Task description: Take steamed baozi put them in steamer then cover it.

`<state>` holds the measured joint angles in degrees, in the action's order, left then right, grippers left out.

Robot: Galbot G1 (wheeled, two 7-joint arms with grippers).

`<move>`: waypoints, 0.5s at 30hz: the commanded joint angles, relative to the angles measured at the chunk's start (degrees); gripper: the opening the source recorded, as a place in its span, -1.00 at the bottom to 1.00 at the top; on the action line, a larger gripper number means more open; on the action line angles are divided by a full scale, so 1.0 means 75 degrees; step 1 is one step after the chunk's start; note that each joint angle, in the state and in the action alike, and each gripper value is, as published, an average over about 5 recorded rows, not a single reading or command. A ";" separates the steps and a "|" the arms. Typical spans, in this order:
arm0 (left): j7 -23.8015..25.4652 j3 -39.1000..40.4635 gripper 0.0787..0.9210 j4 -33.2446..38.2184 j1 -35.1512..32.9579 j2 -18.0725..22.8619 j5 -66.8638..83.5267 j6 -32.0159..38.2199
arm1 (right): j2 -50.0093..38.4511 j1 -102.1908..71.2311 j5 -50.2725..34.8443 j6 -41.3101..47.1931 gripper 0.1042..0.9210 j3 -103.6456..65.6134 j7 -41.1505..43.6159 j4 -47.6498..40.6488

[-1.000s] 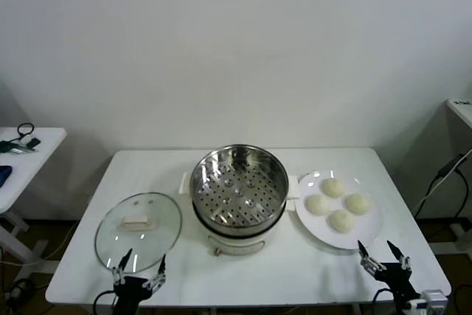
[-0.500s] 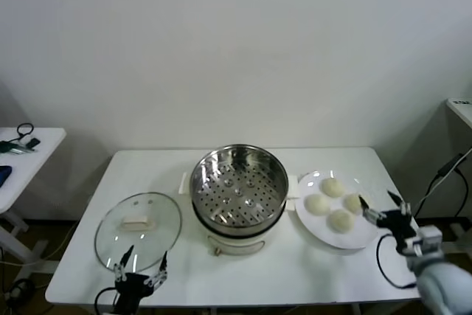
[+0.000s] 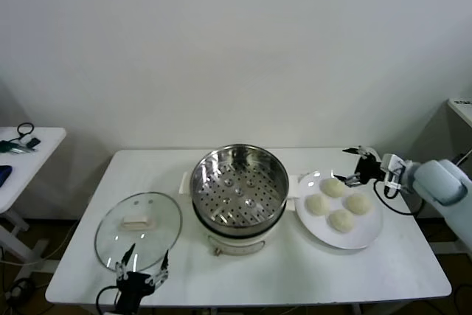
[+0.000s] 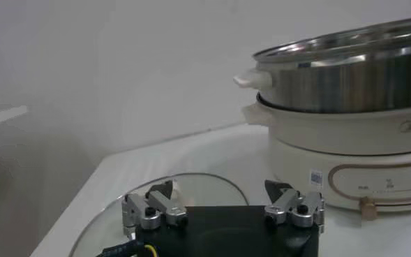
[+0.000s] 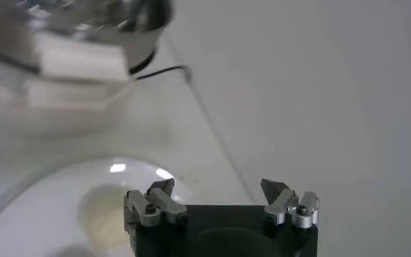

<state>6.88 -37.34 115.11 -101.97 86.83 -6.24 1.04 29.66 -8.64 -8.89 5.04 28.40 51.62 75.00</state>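
The steamed baozi (image 3: 338, 203) — four pale buns — lie clustered on a white plate (image 3: 367, 235) at the right of the table (image 3: 287, 271), just right of the steamer (image 3: 239, 188). None is in the steamer yet; its perforated tray is bare.

The right gripper (image 3: 357, 167) hangs at the far right edge of the plate, just beyond the farthest bun, jaws spread wide and holding nothing. In the right wrist view (image 5: 219, 199) the fingers are parted over the plate rim (image 5: 24, 202), with one bun (image 5: 107, 216) partly in sight beneath them.

The left gripper (image 3: 141, 271) is parked at the near edge of the table, jaws likewise released and empty, just on the near side of the cover (image 3: 138, 229), which lies flat to the left of the steamer.

Judgement on the step in hand — the first pick:
- Centre the open fingers on one bun only, the far one being nearest.
- Descend so the fingers straddle its widest part, clear of the neighbouring buns, which sit close together.
- Close gently; the dough looks soft and would likely dent or tear under a hard squeeze.
- Lift straight up before crossing left over the steamer's rim.
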 commanded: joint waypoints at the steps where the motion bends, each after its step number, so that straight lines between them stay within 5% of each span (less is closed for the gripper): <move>1: 0.0005 0.0014 0.77 0.0007 -0.0006 0.0003 -0.0036 0.0031 | 0.0236 0.5400 0.0578 -0.0894 0.76 0.6236 0.2702 -0.1913; 8: -0.0006 -0.0006 0.77 -0.0056 -0.0060 0.0039 -0.0068 0.0112 | 0.1968 0.5074 -0.0420 -0.0378 0.76 0.6596 0.2637 -0.3282; 15: -0.0052 -0.0121 0.77 -0.0108 -0.0201 0.0049 -0.0070 0.0215 | 0.3061 0.3702 0.0064 -0.0355 0.76 0.5472 0.2291 -0.4666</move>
<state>6.36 -38.18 114.35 -103.35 87.20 -6.71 2.59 45.70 14.79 -8.54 2.43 60.91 64.76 49.97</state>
